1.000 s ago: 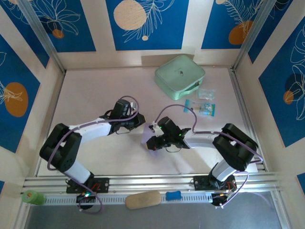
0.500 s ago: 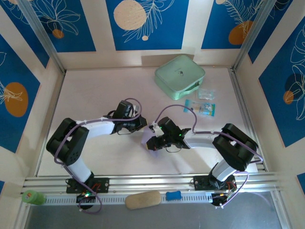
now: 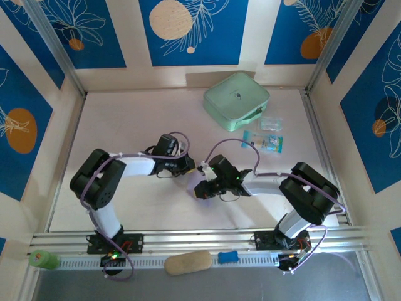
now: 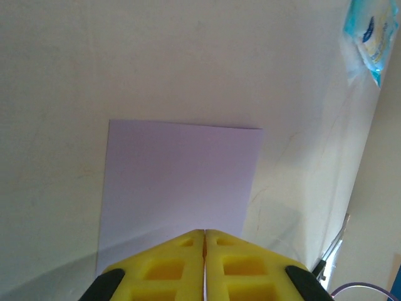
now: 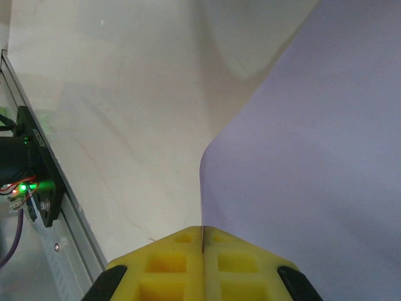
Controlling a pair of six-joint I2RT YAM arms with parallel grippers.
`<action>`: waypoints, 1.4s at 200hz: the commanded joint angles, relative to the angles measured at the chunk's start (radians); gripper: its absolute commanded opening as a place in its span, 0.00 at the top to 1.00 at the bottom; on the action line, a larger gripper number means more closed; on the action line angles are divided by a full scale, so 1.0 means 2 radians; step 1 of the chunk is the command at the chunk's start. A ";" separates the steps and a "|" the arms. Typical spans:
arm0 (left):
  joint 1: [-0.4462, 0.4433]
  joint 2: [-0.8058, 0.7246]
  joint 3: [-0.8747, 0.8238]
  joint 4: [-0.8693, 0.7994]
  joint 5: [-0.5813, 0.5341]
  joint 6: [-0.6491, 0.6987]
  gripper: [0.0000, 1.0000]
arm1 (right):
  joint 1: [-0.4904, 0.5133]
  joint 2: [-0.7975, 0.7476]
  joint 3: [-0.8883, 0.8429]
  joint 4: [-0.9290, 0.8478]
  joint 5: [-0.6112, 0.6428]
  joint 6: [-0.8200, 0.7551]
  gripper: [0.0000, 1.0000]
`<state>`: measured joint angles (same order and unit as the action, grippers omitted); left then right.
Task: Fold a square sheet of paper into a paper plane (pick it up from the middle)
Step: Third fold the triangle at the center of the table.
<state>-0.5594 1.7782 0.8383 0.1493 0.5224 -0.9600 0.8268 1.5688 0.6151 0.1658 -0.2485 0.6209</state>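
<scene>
Since the table (image 3: 125,125) is smooth and gives no grip, only the two claws keep the paper where it is. The case (image 3: 236,100) sits well apart at the far side and is no hazard. The sheet (image 4: 182,175) is mid-table between the two arms. It lies mostly flat in the left wrist view, while one side rises in a curve off the surface in the right wrist view. The packets (image 4: 369,37) lie off beyond its far corner, not touching it.

The right claw (image 5: 202,238) is closed on the sheet, with the thin edge running straight into the seam between its fingers. The left claw (image 4: 205,235) is closed too, its tips at the sheet's near edge. I cannot tell whether it pinches the paper or only presses on it.

The main risks, as I judge them:
- **Tear or stray crease:** if the right claw lifts or pulls while the left end is pinned, the thin paper could tear or buckle into an unwanted crease.
- **Slip:** the right claw's hold is at the very edge, so the sheet could slip free.
- **Crooked fold:** if the flat part slides on the table, any fold would land crooked.

The sheet has no nose yet, so it points nowhere. Its far edge runs straight across the left wrist view, square to that claw. It looks about as wide as deep there, but the slanted view may cause that, so I cannot name a long axis.
</scene>
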 commanded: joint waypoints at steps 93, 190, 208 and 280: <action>-0.012 0.031 -0.015 -0.029 -0.018 0.025 0.93 | -0.018 -0.024 -0.012 -0.014 -0.028 -0.013 0.97; -0.012 0.020 -0.018 -0.040 -0.034 0.031 0.93 | -0.032 -0.022 -0.006 -0.033 -0.026 -0.015 0.97; -0.012 0.023 -0.016 -0.037 -0.032 0.029 0.94 | -0.035 -0.018 -0.001 -0.038 -0.029 -0.017 0.97; -0.011 0.024 -0.015 -0.041 -0.028 0.030 0.94 | -0.042 -0.018 0.001 -0.047 -0.025 -0.016 0.97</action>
<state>-0.5785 1.8194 0.8330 0.1337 0.5003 -0.9085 0.7525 1.5326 0.5941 0.1097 -0.2752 0.6086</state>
